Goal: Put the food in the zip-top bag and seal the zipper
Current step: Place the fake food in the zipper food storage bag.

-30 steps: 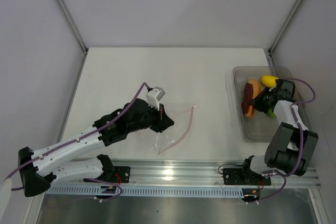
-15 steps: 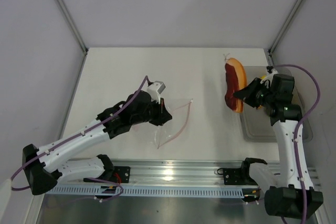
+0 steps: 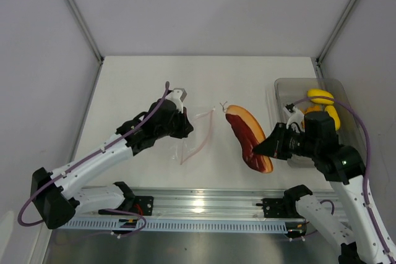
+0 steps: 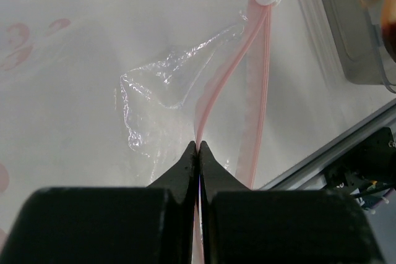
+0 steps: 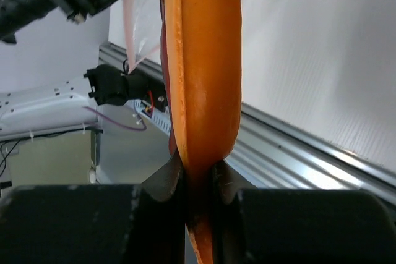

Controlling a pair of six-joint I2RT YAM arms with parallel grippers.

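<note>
- Since a second ago the right arm had lifted the orange piece [image 3: 250, 140] out of the tray [image 3: 278, 91] and swung it across to mid-desk. The left arm had drawn the bag [image 3: 197, 129] a little further left.
- The desk [image 3: 247, 85] carried the tray at its right edge, with yellow pieces [image 3: 322, 97] left inside.
- The bag lay left of centre, one lip raised and the other on the desk, so the mouth gaped.
- The orange piece hung just right of that mouth, not touching it. Its long axis ran diagonally, slanting the opposite way to the zipper [image 4: 258, 91].
- The right pincer [image 5: 197, 165] was clamped narrow on the piece's near end, so the free end lay nearest the bag.
- The left pincer [image 4: 199, 153] was pinched tight on the zipper's upper lip.
</note>
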